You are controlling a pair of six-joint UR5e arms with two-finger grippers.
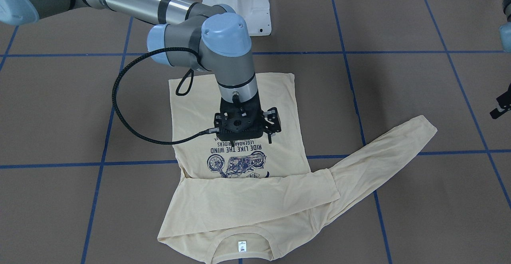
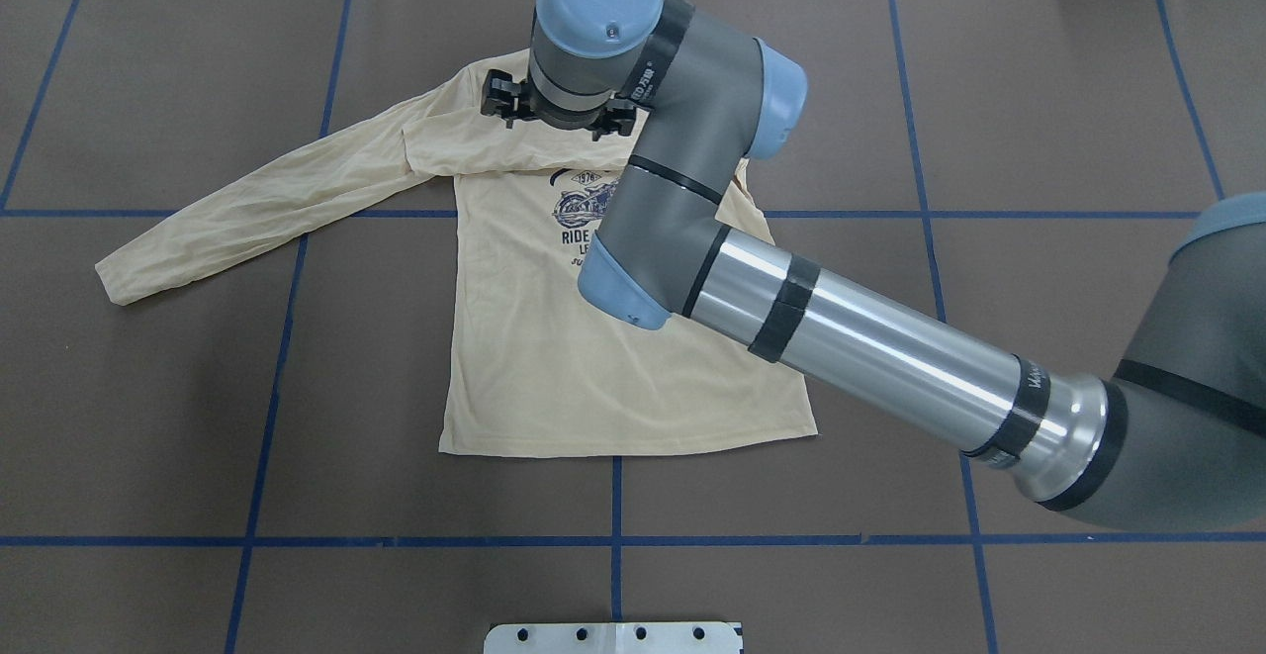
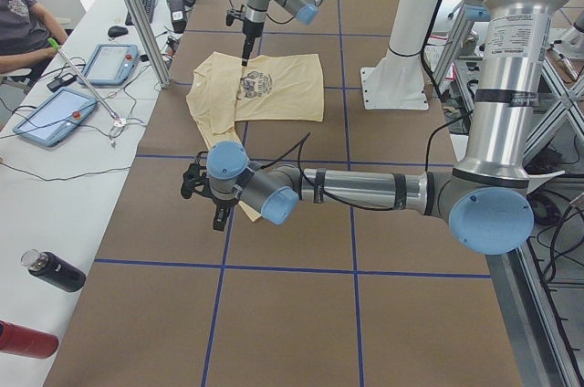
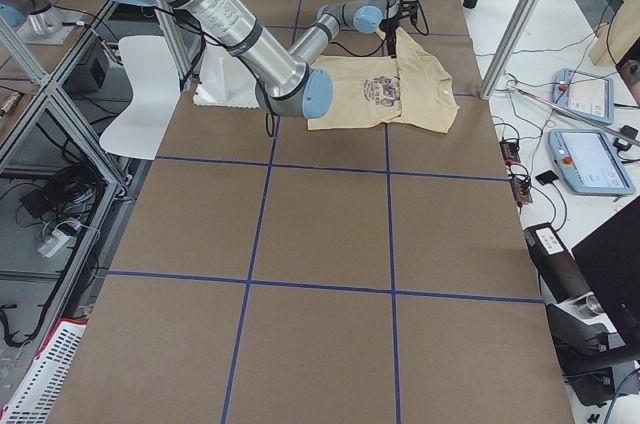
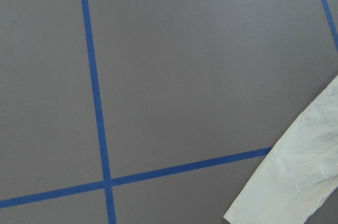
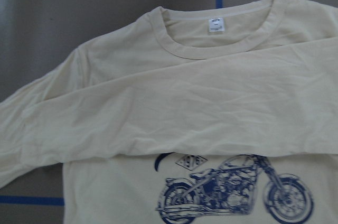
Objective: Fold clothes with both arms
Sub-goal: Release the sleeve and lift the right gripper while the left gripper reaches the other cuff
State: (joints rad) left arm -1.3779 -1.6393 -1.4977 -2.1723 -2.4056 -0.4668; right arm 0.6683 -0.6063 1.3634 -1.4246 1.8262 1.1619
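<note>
The pale cream-yellow T-shirt (image 1: 239, 200) lies flat and front up, its neck label (image 1: 242, 245) towards the operators' side. One sleeve (image 1: 259, 196) lies folded across the chest, just above the navy motorcycle print (image 6: 232, 192). The other sleeve (image 2: 267, 204) stretches out towards my left. My right gripper (image 1: 245, 130) hangs over the print, points down, looks open and holds no cloth. It also shows in the overhead view (image 2: 559, 110). My left gripper (image 1: 501, 110) is cut off at the view's edge, beyond the outstretched sleeve's cuff (image 5: 296, 182). It is open and holds no cloth.
The brown table (image 2: 297, 417) has a grid of blue tape lines (image 2: 267, 407). The white pedestal base (image 1: 237, 4) stands behind the shirt's hem. In the left side view, tablets (image 3: 55, 118), a bottle (image 3: 55, 270) and a seated person (image 3: 23, 22) are beside the table.
</note>
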